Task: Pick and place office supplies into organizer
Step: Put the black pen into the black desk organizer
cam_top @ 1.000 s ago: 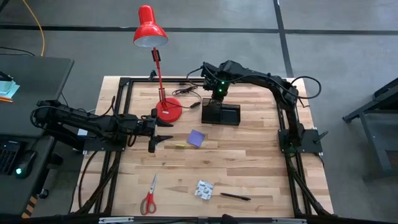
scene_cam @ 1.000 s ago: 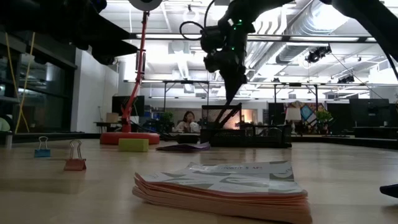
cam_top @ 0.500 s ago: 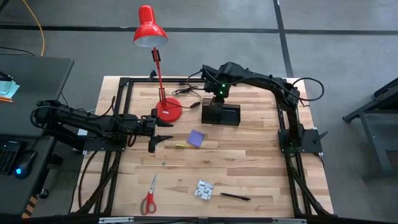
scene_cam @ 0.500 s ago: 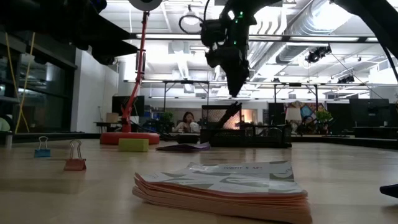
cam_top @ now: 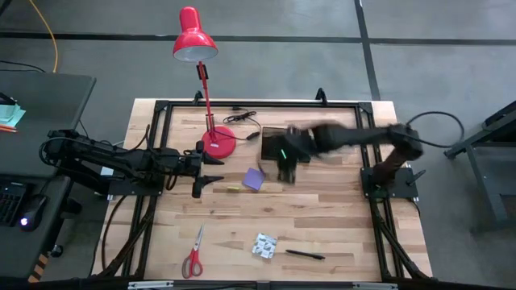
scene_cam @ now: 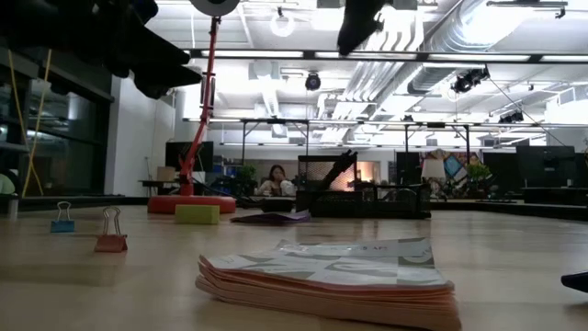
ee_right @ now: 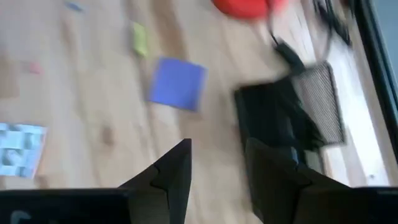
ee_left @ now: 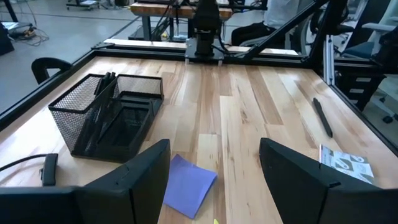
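The black mesh organizer (ee_left: 112,118) stands far of the table's middle with pens leaning in it, partly under my blurred right arm in the high view. My right gripper (ee_right: 217,162) hangs open and empty high above the table, just near of the organizer (ee_right: 286,118) and beside the purple notepad (cam_top: 255,179). My left gripper (ee_left: 214,180) waits open at the left, level, pointing at the notepad (ee_left: 189,183). Lying flat on the table are red-handled scissors (cam_top: 193,256), a patterned packet (cam_top: 264,245), a black pen (cam_top: 305,254) and a yellow piece (cam_top: 234,188).
The red desk lamp (cam_top: 197,40) stands on its round base (cam_top: 218,142) left of the organizer, with a cable beside it. Two binder clips (scene_cam: 110,234) show in the low view. A black frame (cam_top: 161,105) borders the wooden table.
My right gripper has risen from the organizer and swung fast toward the table's near edge, ending above the spot beside the notepad. A pen stays leaning in the organizer.
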Motion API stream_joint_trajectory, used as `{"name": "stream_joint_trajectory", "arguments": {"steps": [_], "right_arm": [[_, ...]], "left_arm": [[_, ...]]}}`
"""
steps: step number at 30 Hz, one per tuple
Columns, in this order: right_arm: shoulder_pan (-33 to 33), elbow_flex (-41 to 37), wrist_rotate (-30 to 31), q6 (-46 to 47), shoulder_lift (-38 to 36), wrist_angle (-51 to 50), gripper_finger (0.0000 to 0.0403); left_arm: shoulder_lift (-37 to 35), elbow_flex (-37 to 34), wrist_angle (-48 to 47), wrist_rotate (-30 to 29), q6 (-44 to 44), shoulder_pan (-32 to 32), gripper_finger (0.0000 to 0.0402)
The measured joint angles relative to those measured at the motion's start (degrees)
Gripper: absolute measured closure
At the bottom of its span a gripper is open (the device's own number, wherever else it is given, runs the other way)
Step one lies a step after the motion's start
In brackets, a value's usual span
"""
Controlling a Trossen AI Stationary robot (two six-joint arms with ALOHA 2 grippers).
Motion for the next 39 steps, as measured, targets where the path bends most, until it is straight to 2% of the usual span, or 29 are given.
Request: {"name": "stream_joint_trajectory", "arguments": {"steps": [5,9,14,21,28,33,39], "right_arm": [[15.0,-15.5,13.6,7.1,-7.2,13.7,0.0272],[24.7,-27.3,20.8,11.7,-10.2,26.0,0.0274],[33.9,-38.5,27.4,18.6,-10.2,37.4,0.0274],[46.6,-51.4,38.3,33.4,-8.4,50.0,0.0274],[56.5,-57.6,46.4,44.1,-6.0,56.2,0.0274],[60.8,-57.9,48.2,44.0,-1.9,61.8,0.0274],[64.0,-55.0,50.7,44.0,6.8,68.2,0.0274]], "left_arm": [[0.0,0.0,0.2,0.0,0.0,0.0,0.0169],[0.0,0.0,0.5,0.0,0.2,0.0,0.0169],[0.0,0.0,0.9,-0.1,1.6,0.0,0.0169],[0.1,0.0,1.3,-0.2,1.3,0.0,0.0169],[0.4,0.0,1.5,-0.2,0.3,0.0,0.0169],[0.5,0.0,2.1,-0.3,-0.4,0.0,0.0169],[0.9,0.0,5.6,-0.5,-1.1,0.0,0.0169]]}}
